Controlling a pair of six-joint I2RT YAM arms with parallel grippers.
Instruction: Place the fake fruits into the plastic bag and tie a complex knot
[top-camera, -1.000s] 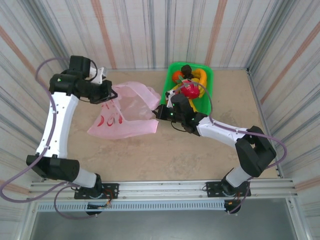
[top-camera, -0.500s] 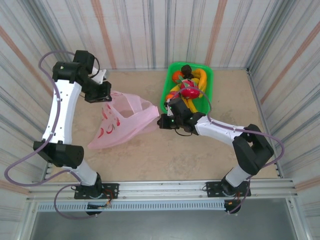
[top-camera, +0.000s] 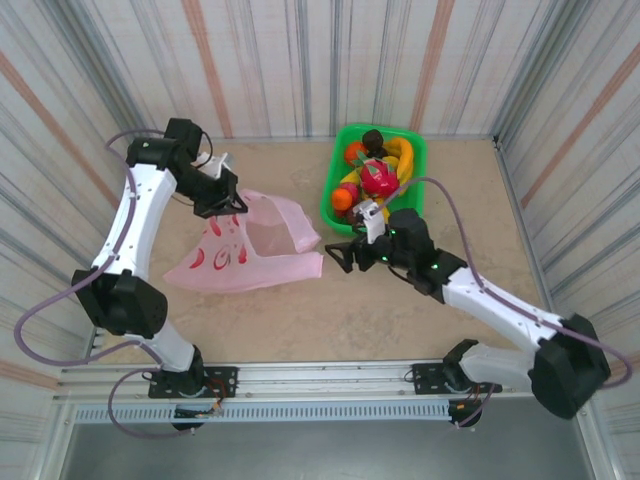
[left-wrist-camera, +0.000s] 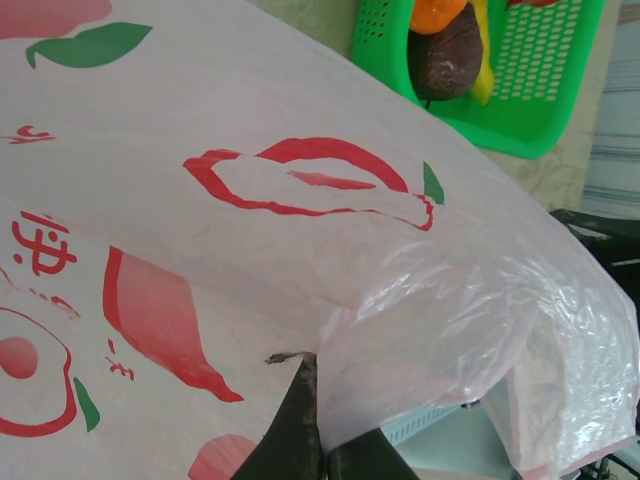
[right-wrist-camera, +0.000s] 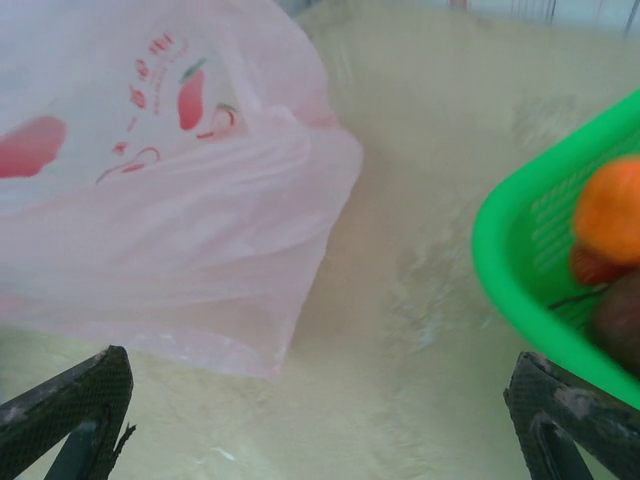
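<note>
Backed off the thin translucent pink plastic bag (top-camera: 250, 258), the right gripper (top-camera: 340, 256) stands spread wide while the left gripper (top-camera: 228, 205) pinches its edge.

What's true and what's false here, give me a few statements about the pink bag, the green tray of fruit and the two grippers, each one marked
1. The left gripper is shut on the thin translucent pink plastic bag. True.
2. The right gripper is clamped on that bag. False: it is open, holding nothing.
3. The glossy toy fruits lie in the green plastic tray. True.
4. The bag lies inside the tray. False: it rests on the table, left of the tray.
</note>
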